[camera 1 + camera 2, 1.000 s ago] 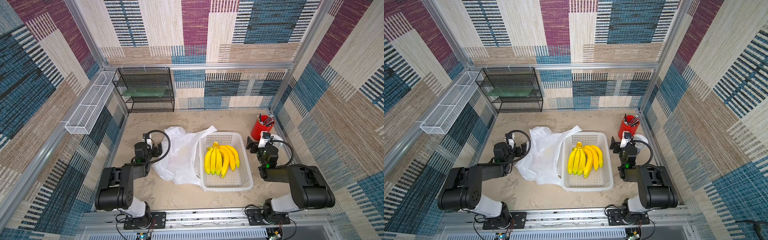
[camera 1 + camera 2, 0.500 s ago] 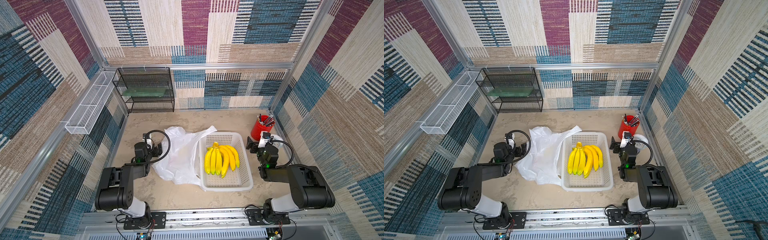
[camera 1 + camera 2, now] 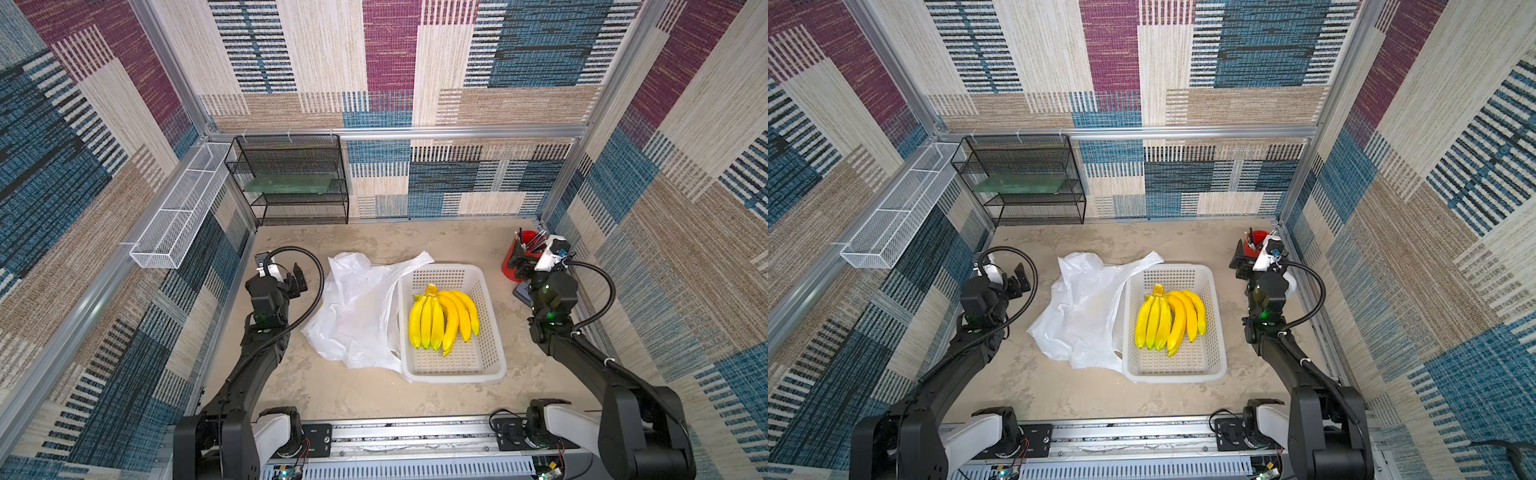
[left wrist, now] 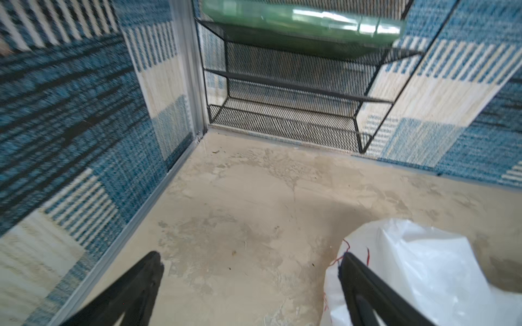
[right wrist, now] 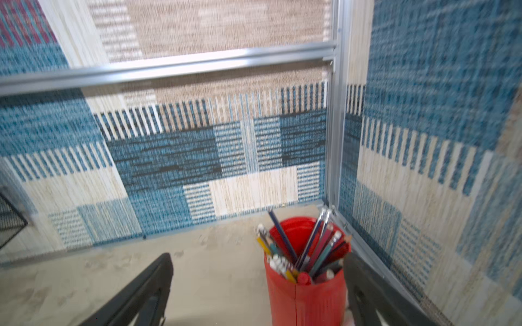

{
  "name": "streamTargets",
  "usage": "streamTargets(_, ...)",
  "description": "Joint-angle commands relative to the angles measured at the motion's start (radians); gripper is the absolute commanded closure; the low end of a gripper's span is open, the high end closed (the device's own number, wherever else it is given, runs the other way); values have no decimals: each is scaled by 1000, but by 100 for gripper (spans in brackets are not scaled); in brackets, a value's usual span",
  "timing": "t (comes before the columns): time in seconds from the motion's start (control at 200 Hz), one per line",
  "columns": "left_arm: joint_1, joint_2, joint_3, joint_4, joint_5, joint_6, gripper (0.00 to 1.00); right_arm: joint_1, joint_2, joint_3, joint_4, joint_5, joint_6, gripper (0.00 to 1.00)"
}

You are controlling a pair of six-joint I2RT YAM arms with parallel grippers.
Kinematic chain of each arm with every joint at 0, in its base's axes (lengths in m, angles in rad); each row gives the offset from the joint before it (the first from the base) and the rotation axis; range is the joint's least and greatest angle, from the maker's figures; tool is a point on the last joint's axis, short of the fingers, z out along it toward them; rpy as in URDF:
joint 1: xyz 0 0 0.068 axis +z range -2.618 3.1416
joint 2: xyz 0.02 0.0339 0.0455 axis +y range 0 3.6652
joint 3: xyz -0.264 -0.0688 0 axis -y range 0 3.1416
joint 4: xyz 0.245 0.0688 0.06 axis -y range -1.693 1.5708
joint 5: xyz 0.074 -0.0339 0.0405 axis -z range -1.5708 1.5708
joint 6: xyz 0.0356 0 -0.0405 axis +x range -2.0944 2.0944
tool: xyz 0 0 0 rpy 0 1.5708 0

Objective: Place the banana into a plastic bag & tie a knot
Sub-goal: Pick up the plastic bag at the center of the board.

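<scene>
Both grippers have risen since a second ago. Nearest, the banana bunch lies in the white perforated basket on the bench; the plastic bag lies crumpled against the basket's left side. Left fingers stand wide, empty, beside the bag's far edge. Right fingers stand wide, empty, facing the red pencil cup

Walls: woven patchwork around me, blue, beige and maroon panels.
Floor: mottled sandy beige beneath me, evenly lit.
Shelf: black mesh rack, centre-left, against the back wall.
Wire tray: white, mounted at frame left.
</scene>
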State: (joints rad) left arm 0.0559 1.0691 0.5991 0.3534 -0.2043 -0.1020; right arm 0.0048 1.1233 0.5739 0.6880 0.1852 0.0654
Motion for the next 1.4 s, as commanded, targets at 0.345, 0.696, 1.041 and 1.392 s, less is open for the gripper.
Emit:
streamTargets(0.345, 75, 31, 578, -993, 223, -850, 0, 26, 25, 617, -866, 11, 513, 3)
streamTargets(0.696, -631, -96, 234, -1141, 316, -1176, 18, 589, 91, 688, -1096, 169, 285, 1)
streamTargets(1.041, -926, 109, 207, -973, 396, -1383, 16, 727, 138, 640, -1138, 65, 297, 1)
streamTargets(1.392, -972, 156, 93, -670, 336, -1630, 21, 725, 129, 635, -1144, 30, 264, 1)
